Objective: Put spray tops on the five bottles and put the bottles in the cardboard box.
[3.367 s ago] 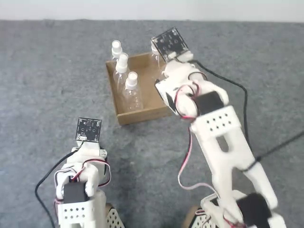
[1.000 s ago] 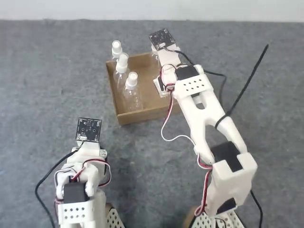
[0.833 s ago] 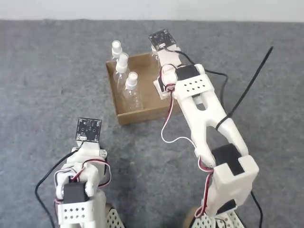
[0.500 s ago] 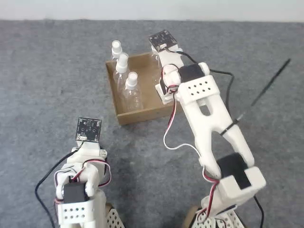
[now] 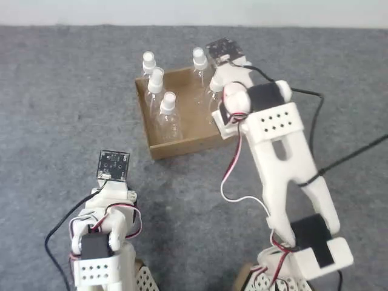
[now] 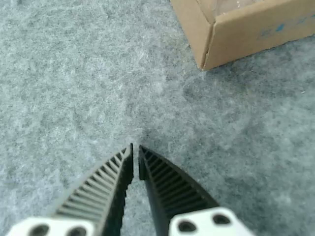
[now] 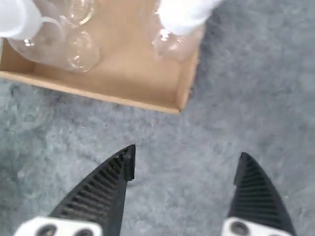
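Note:
The cardboard box (image 5: 182, 144) sits on the grey carpet at mid-table. Several clear bottles with white spray tops stand upright in it: three along its left side (image 5: 168, 106) and two at its far right (image 5: 215, 82). My right arm (image 5: 273, 127) hangs over the box's right wall. Its gripper (image 7: 184, 160) is open and empty above the carpet just outside the box (image 7: 118, 78), with a capped bottle (image 7: 177, 27) beyond the fingertips (image 7: 125, 157). My left gripper (image 6: 135, 148) is shut and empty over the carpet, short of the box corner (image 6: 211, 44).
Grey carpet (image 5: 66, 109) covers the whole table, with open floor left of and in front of the box. Wires (image 5: 236, 182) trail from the right arm. The left arm (image 5: 109, 212) stands at the near left.
The right arm has swung right and drawn back from over the box, uncovering the two bottles at the box's far right. The left arm has kept still.

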`<state>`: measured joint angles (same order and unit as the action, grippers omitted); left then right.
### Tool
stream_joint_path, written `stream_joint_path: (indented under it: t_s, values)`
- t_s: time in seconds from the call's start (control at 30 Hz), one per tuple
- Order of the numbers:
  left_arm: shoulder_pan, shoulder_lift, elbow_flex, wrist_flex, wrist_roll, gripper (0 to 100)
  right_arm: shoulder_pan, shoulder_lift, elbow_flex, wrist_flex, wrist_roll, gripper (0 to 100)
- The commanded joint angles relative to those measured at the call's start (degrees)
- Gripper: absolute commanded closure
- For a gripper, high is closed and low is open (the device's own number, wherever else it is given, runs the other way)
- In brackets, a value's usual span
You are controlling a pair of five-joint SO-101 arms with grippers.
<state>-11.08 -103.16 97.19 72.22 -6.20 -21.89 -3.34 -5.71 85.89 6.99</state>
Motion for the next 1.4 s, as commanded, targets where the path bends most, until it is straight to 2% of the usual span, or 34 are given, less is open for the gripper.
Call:
stream_joint_path:
  t_s: [0.0,0.13,0.37,0.67,0.87,1.07,1.37]
  values:
    - [-0.2,-1.3,-0.7,0.2,-0.5,99,2.9,-7.4,2.3,0.4,-0.4,76.1]
    - [-0.2,-1.3,-0.7,0.2,-0.5,99,4.0,-13.2,10.1,-1.7,-0.4,78.9]
    - [-0.2,-1.3,-0.7,0.2,-0.5,99,5.7,-26.7,29.9,-13.5,-0.4,84.8]
    - [-0.2,-1.3,-0.7,0.2,-0.5,99,10.6,-41.3,50.8,-24.7,-0.2,85.5]
    - [-0.2,-1.3,-0.7,0.2,-0.5,99,10.9,-48.6,56.3,-24.7,2.0,85.8]
    - [-0.2,-1.3,-0.7,0.2,-0.5,99,10.9,-56.5,61.0,-25.3,2.0,95.3]
    - [-0.2,-1.3,-0.7,0.2,-0.5,99,10.6,-67.8,67.6,-25.6,2.2,95.4]
